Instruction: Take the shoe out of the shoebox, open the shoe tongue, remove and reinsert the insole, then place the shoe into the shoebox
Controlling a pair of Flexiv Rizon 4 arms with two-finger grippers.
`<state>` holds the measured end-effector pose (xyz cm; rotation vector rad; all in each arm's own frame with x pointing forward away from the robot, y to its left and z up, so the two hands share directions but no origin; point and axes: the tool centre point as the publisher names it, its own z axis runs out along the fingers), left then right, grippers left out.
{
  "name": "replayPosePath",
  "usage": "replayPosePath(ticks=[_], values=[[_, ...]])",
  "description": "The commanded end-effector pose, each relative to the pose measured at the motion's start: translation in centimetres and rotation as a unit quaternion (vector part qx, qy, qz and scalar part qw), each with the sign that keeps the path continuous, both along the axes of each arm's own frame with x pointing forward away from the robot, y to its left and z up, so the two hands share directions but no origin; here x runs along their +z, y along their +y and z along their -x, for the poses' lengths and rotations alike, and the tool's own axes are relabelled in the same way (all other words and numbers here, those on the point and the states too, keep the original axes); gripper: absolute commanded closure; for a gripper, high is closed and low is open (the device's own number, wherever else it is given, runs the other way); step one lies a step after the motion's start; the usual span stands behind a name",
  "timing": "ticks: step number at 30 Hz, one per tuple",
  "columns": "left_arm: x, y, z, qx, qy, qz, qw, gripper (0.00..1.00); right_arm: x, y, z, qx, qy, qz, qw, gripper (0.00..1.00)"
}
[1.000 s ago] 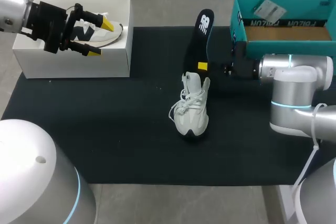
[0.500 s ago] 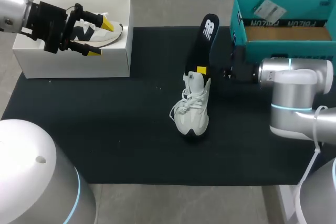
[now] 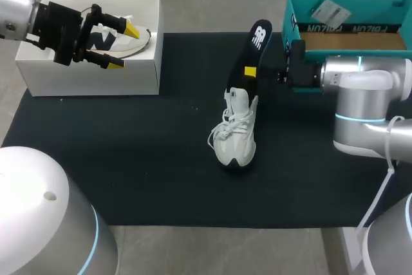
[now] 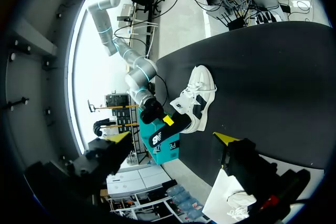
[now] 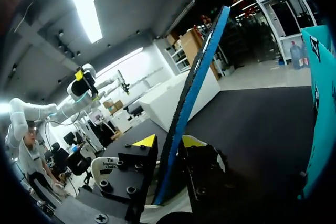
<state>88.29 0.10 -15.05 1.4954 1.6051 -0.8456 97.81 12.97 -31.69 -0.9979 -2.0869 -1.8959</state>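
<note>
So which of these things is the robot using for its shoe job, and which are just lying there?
For the job: white shoe; insole, pinched in the right tool; white shoebox.
Just lying about, it seems: teal box; second shoe inside the white shoebox; black mat.

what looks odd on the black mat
The black foam insole stands on end, leaning, with its lower end at the opening of the white lace-up shoe. It is pinched edgewise in the right claw. That fits the task; nothing else stands out.
</note>
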Motion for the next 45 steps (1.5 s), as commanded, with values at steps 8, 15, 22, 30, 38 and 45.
replayPosePath(ticks=[8,15,22,30,38,45], values=[[0.0,0.0,-0.1,-0.001,0.0,-0.002,1.0,0.0,-1.5,0.7,1.2,0.043,0.056,0.02,0.997,1.0],[0.0,0.0,-0.1,-0.001,0.0,-0.002,1.0,0.0,-2.3,1.0,2.6,0.058,0.083,0.024,0.995,1.0],[0.0,0.0,-0.1,-0.001,0.0,-0.002,1.0,0.0,-1.8,0.5,2.0,0.045,0.082,0.022,0.995,0.52],[0.0,0.0,-0.1,-0.001,0.0,-0.002,1.0,0.0,0.3,-0.1,-1.7,0.043,0.042,0.027,0.998,0.68],[0.0,0.0,-0.1,-0.001,0.0,-0.002,1.0,0.0,-0.1,0.6,-1.3,0.048,0.046,0.027,0.997,1.0],[0.0,0.0,-0.1,-0.001,0.0,-0.002,1.0,0.0,-1.2,1.0,0.9,0.051,0.074,0.02,0.996,1.0]])
